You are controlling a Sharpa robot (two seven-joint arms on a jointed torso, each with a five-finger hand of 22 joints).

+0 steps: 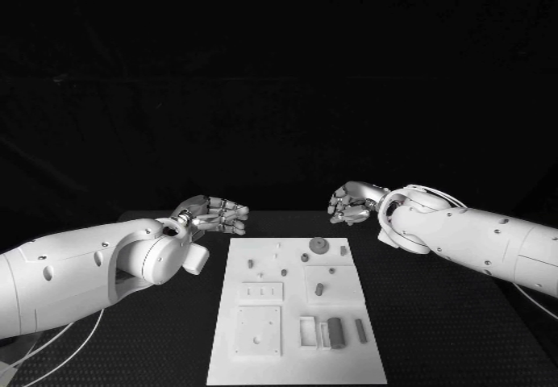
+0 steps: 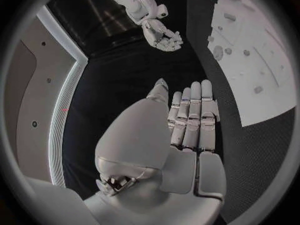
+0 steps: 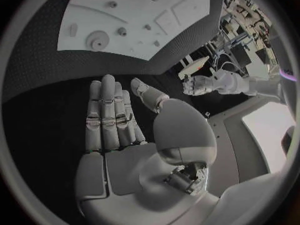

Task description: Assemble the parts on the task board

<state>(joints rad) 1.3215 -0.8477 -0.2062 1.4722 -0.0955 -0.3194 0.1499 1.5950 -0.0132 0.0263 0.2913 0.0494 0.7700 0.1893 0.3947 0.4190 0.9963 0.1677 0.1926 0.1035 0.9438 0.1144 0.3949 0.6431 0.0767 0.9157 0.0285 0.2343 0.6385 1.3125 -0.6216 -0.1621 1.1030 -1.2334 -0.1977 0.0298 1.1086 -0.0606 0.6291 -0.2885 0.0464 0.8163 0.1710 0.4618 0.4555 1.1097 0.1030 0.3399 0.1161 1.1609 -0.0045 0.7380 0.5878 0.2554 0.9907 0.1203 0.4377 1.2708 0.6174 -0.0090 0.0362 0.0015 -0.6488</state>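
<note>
The white task board (image 1: pixel 293 364) lies in the middle of the black table. On it are small grey parts: a round disc (image 1: pixel 316 243) near the far edge, a short peg (image 1: pixel 318 288) mid-board and a dark bar (image 1: pixel 335 332) nearer me. My left hand (image 1: pixel 216 214) hovers off the board's far left corner and holds nothing. My right hand (image 1: pixel 352 202) hovers beyond the far right corner, also holding nothing. In the left wrist view my left hand (image 2: pixel 189 122) has straight fingers, with the board (image 2: pixel 250 60) beside it. The right wrist view shows my right hand (image 3: pixel 112 120) likewise, the disc (image 3: pixel 97 39) ahead.
Raised white blocks and frames (image 1: pixel 257 330) occupy the board's near half. Black table (image 1: pixel 453 322) surrounds the board on both sides. My left forearm (image 1: pixel 81 274) lies over the table's left part, my right forearm (image 1: pixel 489 238) over its right part.
</note>
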